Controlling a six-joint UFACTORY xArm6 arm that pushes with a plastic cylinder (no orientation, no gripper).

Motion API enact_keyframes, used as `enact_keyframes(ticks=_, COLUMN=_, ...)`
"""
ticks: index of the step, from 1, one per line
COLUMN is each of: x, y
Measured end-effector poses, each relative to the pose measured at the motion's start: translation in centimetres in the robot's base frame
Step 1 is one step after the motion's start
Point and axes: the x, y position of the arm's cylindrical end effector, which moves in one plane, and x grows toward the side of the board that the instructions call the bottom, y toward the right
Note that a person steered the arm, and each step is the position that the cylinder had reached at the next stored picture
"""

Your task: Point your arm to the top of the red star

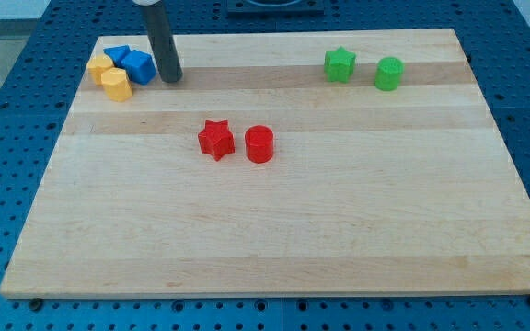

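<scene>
Resting beside the blue plastic blocks [132, 64], my tip [171, 79] is well up-left of the red plastic star [215, 140]; no hand fitted, nothing held; approach outstanding.

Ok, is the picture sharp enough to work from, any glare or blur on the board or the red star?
Camera view: evenly lit, a soft sheen along the wooden board's top edge; the red star and red cylinder are crisp with faint shadows; my tip is sharp beside the blue blocks, though the rod's upper end is cut off at the view's top.
</scene>
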Motion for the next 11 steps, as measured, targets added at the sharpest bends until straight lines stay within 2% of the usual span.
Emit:
enact_keyframes(ticks=6, x=0.4, y=-0.3)
enact_keyframes(ticks=7, x=0.3, y=1.4)
enact_keyframes(ticks=8, x=0.7, y=5.6)
enact_keyframes(ticks=9, x=1.6, y=3.6)
enact_keyframes(ticks=10, x=3.9, y=6.7)
enact_keyframes(ticks=11, x=2.3, y=8.3)
